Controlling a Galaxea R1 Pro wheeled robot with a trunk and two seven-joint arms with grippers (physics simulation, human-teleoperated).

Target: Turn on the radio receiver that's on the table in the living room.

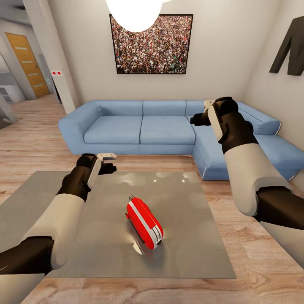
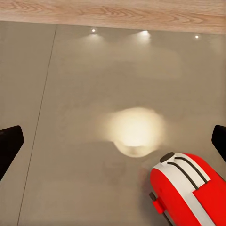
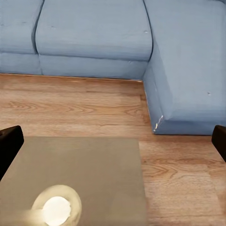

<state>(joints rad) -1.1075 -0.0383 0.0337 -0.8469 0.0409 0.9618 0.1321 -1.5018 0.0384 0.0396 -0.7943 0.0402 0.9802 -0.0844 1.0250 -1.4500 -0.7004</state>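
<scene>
Seen from the head camera: living room with light wood floor (image 1: 38,143) and beige walls, blue corner sofa (image 1: 143,128) along the far wall beneath a framed crowd photo (image 1: 151,44), round white lamp (image 1: 135,12) overhead, wooden door (image 1: 28,63) far off at the left

Nearer the robot, low grey table (image 1: 50,190) with a glossy top mirroring ceiling lights

Lying on its side near the middle of that top, slightly toward the near right: red-and-white radio (image 1: 145,223), long axis running diagonally, wire handle at the far end, touched by neither arm

Over the table's far left part, left gripper (image 1: 109,162), raised above the surface and apart from the radio; in the left wrist view, dark fingertips (image 2: 9,143) at the two opposite edges of the frame, spread wide with nothing between them, radio (image 2: 188,195) in one corner beside the lamp's bright reflection

Higher and off to the right, in front of the sofa, right gripper (image 1: 202,114); in the right wrist view, fingertips (image 3: 9,143) likewise parted and empty, looking down at the table's corner (image 3: 94,179), the floor and the sofa's base
</scene>
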